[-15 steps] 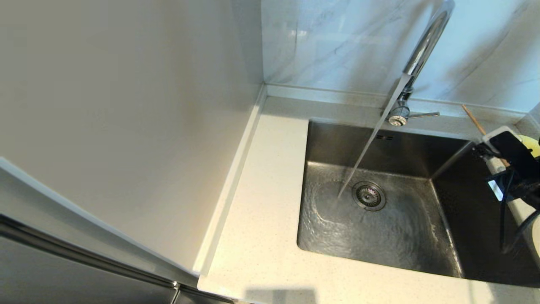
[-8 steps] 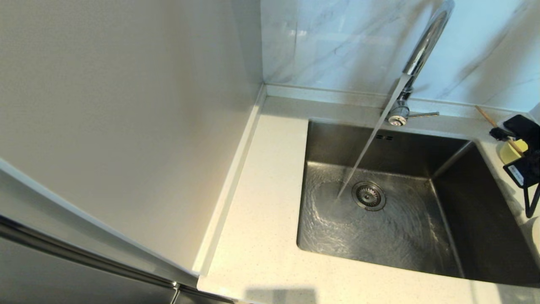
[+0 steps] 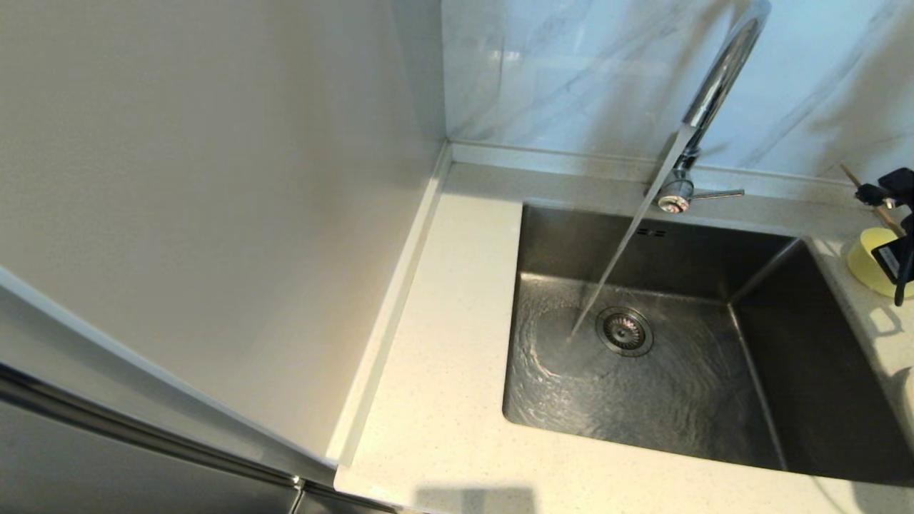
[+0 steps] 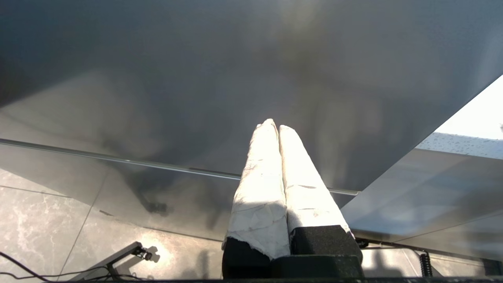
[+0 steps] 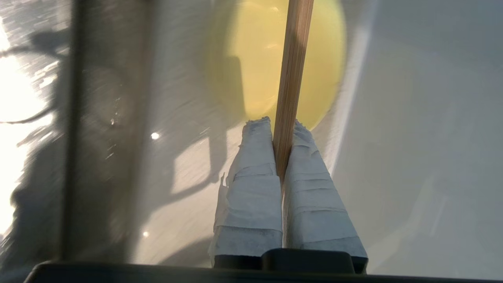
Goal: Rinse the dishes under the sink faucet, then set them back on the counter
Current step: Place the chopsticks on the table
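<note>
While water runs from the faucet point(image 3: 717, 78) into the sink point(image 3: 643, 371) beside the drain strainer point(image 3: 624, 330), most of the right pincer point(image 3: 882, 194) is cut off at the head view's far edge, above the bench point(image 3: 457, 300) right of the basin. Its taped fingers point(image 5: 251, 184) are clamped on a thin wooden stick point(image 5: 291, 74), which crosses over the pale yellow bowl point(image 3: 866, 258) standing on the bench just beside the sink's right rim. Half of the bowl is hidden by the arm and the frame edge. Elsewhere, the left pincer point(image 4: 274, 126) hangs closed and empty before a dark cabinet front point(image 4: 196, 78), well apart from the sink.
</note>
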